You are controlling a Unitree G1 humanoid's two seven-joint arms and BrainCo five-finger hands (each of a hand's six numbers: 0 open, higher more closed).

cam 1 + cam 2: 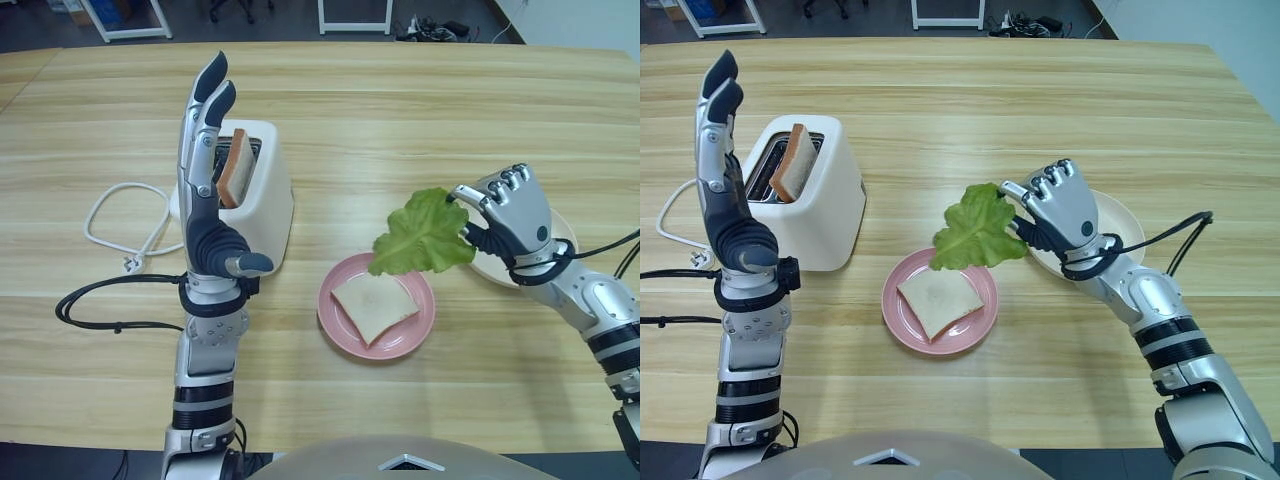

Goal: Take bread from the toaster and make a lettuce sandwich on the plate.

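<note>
A lettuce leaf (425, 232) is gripped in the right hand (515, 215) at the pink plate's (326, 308) one o'clock, apparently poised to be laid on the bread slice (375, 306) there. At ten o'clock, a second slice (236, 165) in the toaster (264, 210) is flanked by the left hand (202, 185), raised flat and empty.

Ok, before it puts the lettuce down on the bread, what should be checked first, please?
1. Right hand grips lettuce: ok.
2. Bread slice lies flat on pink plate, top bare: ok.
3. Lettuce centred over the slice: not ok, it hangs off toward the plate's far right side.
4. Left hand clear of plate: ok, raised open by the toaster.
5. Second slice standing in toaster slot: ok.
</note>
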